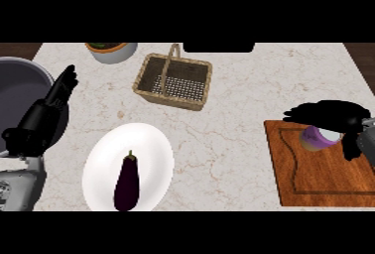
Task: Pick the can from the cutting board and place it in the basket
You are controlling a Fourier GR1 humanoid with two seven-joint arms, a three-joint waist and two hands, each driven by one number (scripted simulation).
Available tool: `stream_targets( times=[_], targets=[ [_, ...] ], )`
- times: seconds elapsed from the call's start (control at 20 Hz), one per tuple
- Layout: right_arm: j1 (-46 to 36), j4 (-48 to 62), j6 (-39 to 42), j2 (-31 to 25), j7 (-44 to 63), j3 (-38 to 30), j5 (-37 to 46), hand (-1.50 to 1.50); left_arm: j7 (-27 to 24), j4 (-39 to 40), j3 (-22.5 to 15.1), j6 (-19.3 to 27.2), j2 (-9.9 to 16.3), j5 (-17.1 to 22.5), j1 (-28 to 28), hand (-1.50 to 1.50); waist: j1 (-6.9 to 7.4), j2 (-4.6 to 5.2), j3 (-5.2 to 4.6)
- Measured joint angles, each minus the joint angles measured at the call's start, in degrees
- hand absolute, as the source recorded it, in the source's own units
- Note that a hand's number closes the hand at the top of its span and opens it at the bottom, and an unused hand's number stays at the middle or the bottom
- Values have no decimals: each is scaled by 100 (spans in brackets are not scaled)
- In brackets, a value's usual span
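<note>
A purple can (319, 138) with a pale lid stands on the wooden cutting board (322, 183) at the right. My right hand (333, 115) is at the can, its fingers stretched out straight past the can's far side and its thumb down the can's right side. The wicker basket (173, 82) with a handle sits at the back centre, well to the left of the can. My left hand (45, 116) rests open at the left edge, fingers pointing up.
A white plate (150, 144) holding a dark eggplant (127, 182) lies at the front left. A potted plant (112, 51) stands at the back left, and a grey pot (16, 84) at the left edge.
</note>
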Motion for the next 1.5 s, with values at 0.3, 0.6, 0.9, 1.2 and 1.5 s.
stream_targets(
  times=[0.3, 0.6, 0.9, 1.2, 1.5],
  targets=[
    [2, 392, -144, 222, -112, -225, 334, -150, -33, -97, 25, -19, -139, -144, 87, 0, 5, 1, 0],
    [-152, 811, -165, 445, -215, -426, 570, 150, -68, -74, 74, -61, -214, -262, 76, 0, 14, -6, -12],
    [-186, 1041, -484, 622, -454, -521, 805, 150, -112, 82, 142, -116, -270, -321, -6, 0, 9, -29, -40],
    [-257, 1379, -1067, 810, -787, -692, 1001, 150, 40, -48, 192, -201, -294, -307, -28, 0, 18, -44, -58],
    [-567, 1716, -898, 986, 1070, -1793, 570, 150, -64, 12, 287, -229, -238, -296, 72, 0, -57, -43, -24]
  ],
)
